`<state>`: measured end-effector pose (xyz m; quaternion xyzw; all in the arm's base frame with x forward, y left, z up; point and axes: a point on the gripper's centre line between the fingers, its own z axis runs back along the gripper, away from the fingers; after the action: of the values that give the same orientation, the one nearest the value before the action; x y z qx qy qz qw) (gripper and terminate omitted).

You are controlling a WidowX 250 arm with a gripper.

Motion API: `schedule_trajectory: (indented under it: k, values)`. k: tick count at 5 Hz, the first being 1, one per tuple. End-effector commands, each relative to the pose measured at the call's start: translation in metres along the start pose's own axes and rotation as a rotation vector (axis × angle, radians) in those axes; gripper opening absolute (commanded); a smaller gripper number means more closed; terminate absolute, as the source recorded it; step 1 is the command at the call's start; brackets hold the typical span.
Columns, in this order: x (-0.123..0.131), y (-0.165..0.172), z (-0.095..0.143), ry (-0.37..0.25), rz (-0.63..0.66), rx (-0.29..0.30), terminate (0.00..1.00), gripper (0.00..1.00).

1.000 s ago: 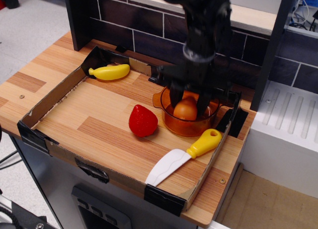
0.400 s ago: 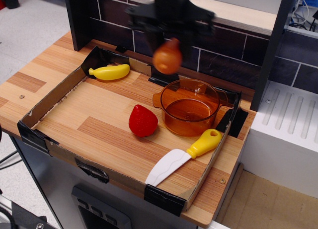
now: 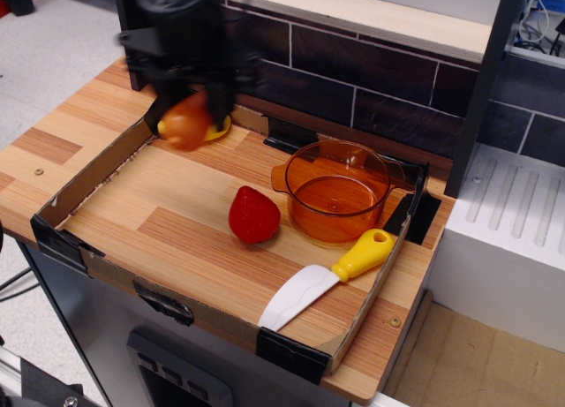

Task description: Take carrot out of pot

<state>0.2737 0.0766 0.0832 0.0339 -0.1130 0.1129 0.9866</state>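
The amber see-through pot (image 3: 336, 192) stands at the right of the cardboard tray and holds nothing. My black gripper (image 3: 185, 116) is at the tray's far left, well away from the pot, and is shut on the orange carrot (image 3: 184, 122). The carrot hangs in the air above the tray's back left corner, blurred by motion. It covers most of the yellow banana (image 3: 217, 131) lying there.
A red strawberry (image 3: 253, 214) lies just left of the pot. A toy knife with yellow handle (image 3: 325, 280) lies in front of the pot. The tray's cardboard walls (image 3: 88, 173) ring the wooden board. A dark tiled wall (image 3: 371, 71) stands behind.
The gripper lifted the carrot out of the pot, then carried it left and down toward the tray's back left corner. The pot stayed put.
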Motion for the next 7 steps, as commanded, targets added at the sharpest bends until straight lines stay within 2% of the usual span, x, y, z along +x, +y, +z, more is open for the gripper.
schedule_trajectory:
  k: [1,2,3,4,5,6,7]
  values:
    - [-0.006,0.022,-0.034,0.019,0.004,0.086,0.0,0.0]
    - [-0.013,0.027,-0.056,0.022,-0.007,0.133,0.0,0.0]
    - [-0.019,0.029,-0.066,0.036,-0.019,0.152,0.0,0.0]
    - [-0.019,0.029,-0.064,0.035,-0.004,0.155,0.0,0.0]
    - [-0.013,0.033,-0.05,0.05,0.066,0.129,0.0,1.0]
    - [-0.005,0.034,-0.031,0.039,0.108,0.156,0.0,1.0]
    - [0.004,0.031,-0.003,0.024,0.131,0.154,0.0,1.0]
